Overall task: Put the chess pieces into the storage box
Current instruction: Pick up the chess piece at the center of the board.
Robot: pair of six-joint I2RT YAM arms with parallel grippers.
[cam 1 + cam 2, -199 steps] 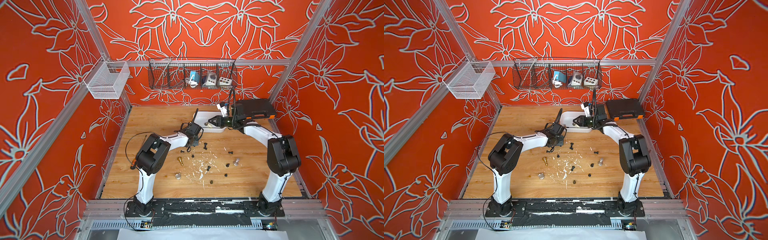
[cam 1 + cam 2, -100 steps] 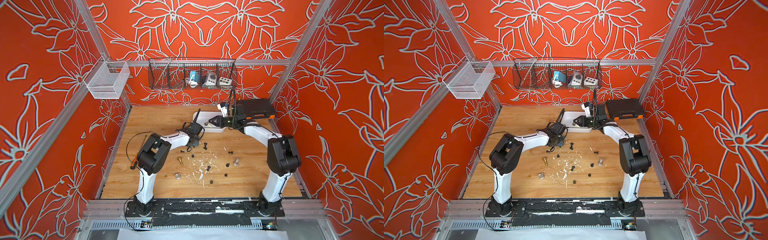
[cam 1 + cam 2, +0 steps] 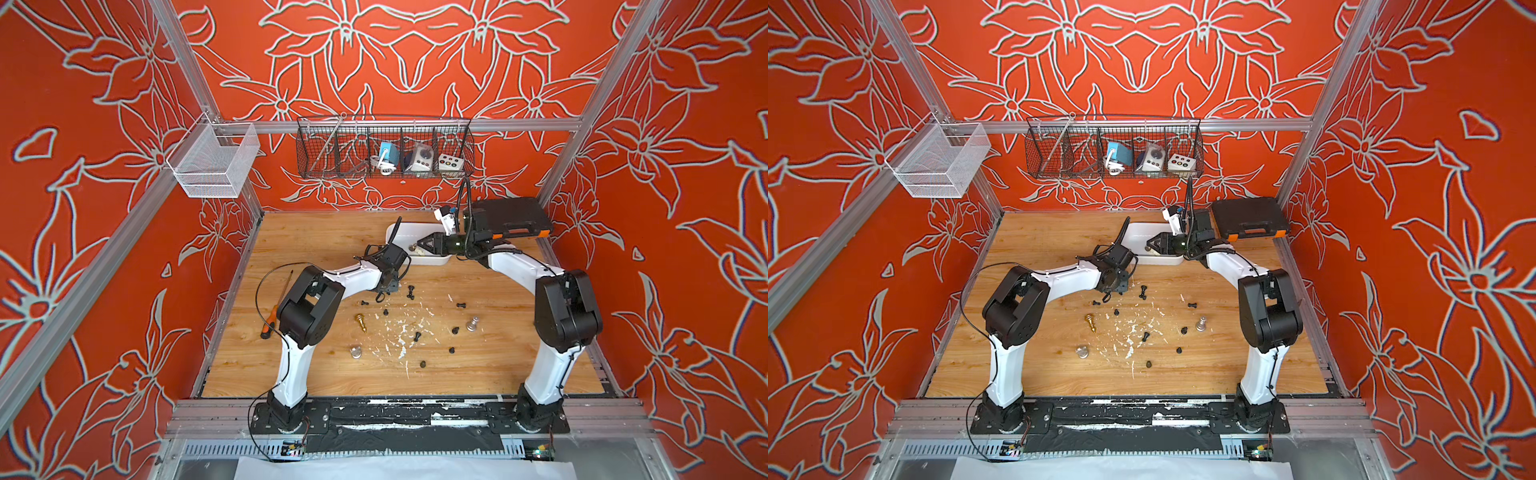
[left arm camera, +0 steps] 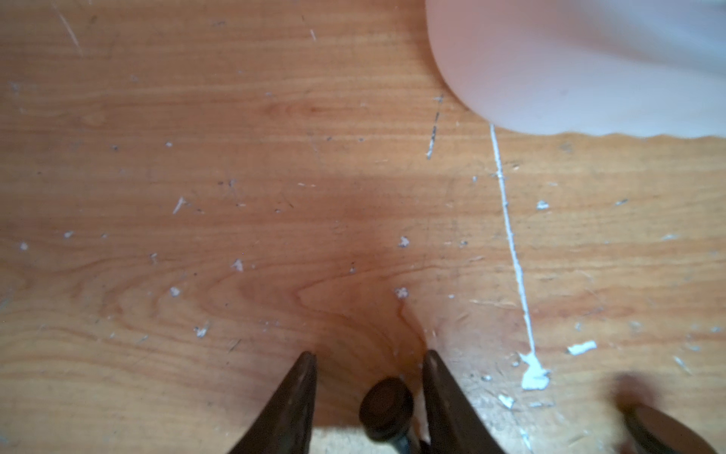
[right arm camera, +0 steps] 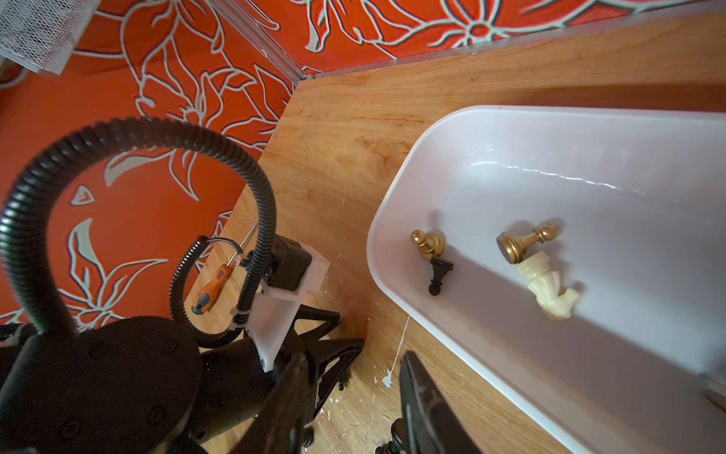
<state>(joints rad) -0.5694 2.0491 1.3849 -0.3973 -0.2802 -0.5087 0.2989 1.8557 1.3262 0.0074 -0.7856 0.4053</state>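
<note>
The white storage box (image 3: 409, 232) (image 3: 1142, 232) stands at the back of the table. The right wrist view shows its inside (image 5: 589, 157): two gold pawns (image 5: 426, 243), a black piece (image 5: 438, 275) and a cream knight (image 5: 550, 291). My right gripper (image 3: 419, 243) (image 5: 353, 357) hovers over the box's near rim, open, nothing between its fingers. My left gripper (image 3: 388, 286) (image 4: 369, 355) points down at the table just in front of the box. Its jaws stand apart, and a small black chess piece (image 4: 387, 408) sits between them beside one finger. Loose pieces lie in front: gold (image 3: 361, 322), silver (image 3: 472, 323), several black (image 3: 410, 291).
An orange-handled screwdriver (image 3: 274, 307) lies at the table's left edge. A black case (image 3: 511, 216) sits at the back right beside the box. A wire basket (image 3: 384, 147) hangs on the back wall, a white mesh basket (image 3: 212, 162) on the left. White flecks mark the wood.
My left gripper's jaws have parted and the arm has edged slightly toward the box. The right arm has stayed where it was.
</note>
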